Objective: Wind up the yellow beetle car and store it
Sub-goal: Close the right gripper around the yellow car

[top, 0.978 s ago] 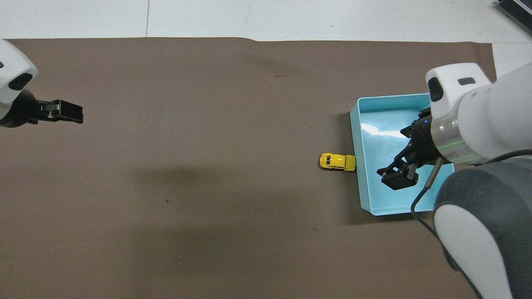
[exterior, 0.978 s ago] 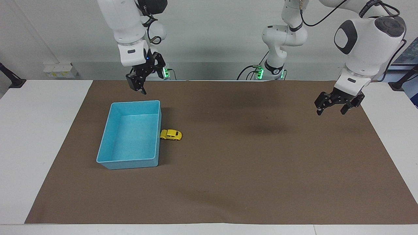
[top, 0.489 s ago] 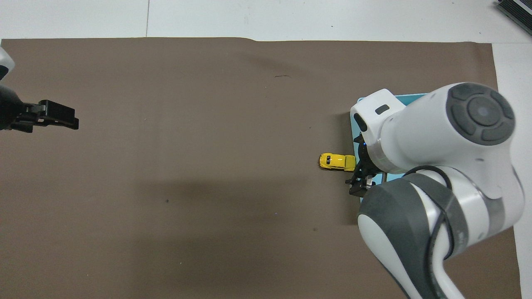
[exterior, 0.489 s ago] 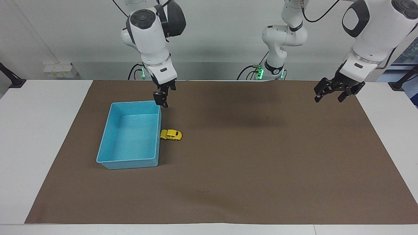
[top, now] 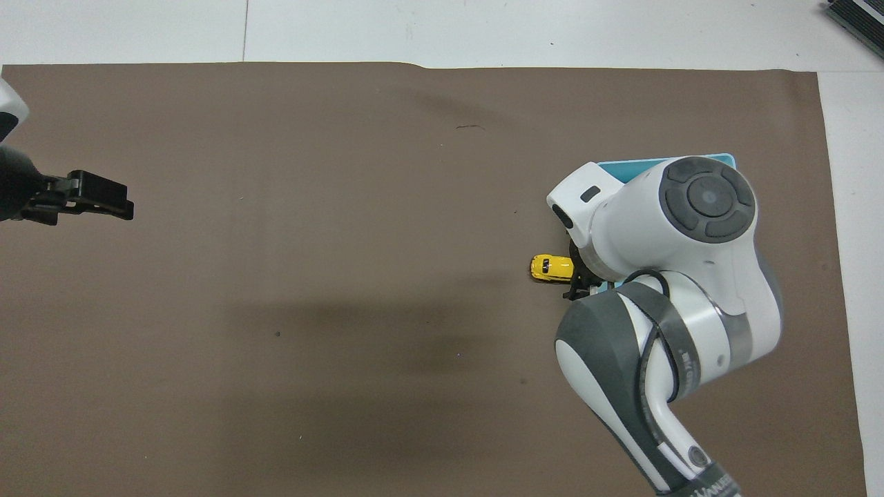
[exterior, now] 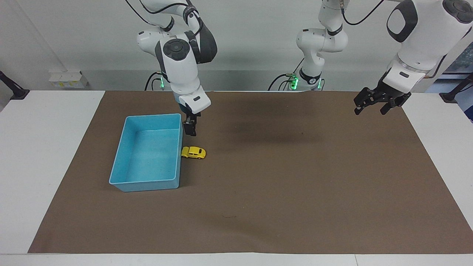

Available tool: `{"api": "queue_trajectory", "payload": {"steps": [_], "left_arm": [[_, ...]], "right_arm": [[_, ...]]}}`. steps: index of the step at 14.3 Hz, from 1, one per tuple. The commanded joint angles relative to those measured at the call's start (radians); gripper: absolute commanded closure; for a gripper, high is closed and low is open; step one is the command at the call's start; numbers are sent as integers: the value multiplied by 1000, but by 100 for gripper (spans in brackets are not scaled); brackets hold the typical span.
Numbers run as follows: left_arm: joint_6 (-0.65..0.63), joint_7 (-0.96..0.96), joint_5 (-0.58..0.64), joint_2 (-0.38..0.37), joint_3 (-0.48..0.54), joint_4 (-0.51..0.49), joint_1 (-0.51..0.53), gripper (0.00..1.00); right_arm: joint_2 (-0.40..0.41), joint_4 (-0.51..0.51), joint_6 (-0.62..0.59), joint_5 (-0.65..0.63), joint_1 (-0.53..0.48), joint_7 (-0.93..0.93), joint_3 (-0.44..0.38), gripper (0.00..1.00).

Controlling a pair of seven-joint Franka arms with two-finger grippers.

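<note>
Brown mat (exterior: pixel 281 192) on the worktop: yellow beetle car (exterior: pixel 193 152) touches the blue bin (exterior: pixel 122 155). Both my jaws released. Light, hard, slick; I'd pinch its flanks.

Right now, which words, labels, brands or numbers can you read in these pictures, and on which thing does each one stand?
Grey lettering on the right arm's lowest link: too small and cut off to read.
yellow beetle car: no text visible.
blue bin: no text visible.
</note>
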Motion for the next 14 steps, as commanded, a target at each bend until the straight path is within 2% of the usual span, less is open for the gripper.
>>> {"api": "queue_trajectory", "payload": {"steps": [1,6,9,11,14], "left_arm": [[-60,-3,6,-24,-4,19,3,0],[-51,-6,6,-60,-5,-30,15,0],[-71,-6,6,-63,-4,-33,13,0],[-129,-6,6,-63,-6,-26,13,0],[-122,-6,6,-61,-8,-21,6,0]], "right_arm": [[5,-64,72,-17,-7,-43,-1,0],[42,-141,198,-19,-8,-74,-1,0],[62,-153,232,-39,-25,-74,-1,0],[91,-153,267,-42,-31,-74,-1,0],[143,-153,324,-59,-33,-74,-1,0]]}}
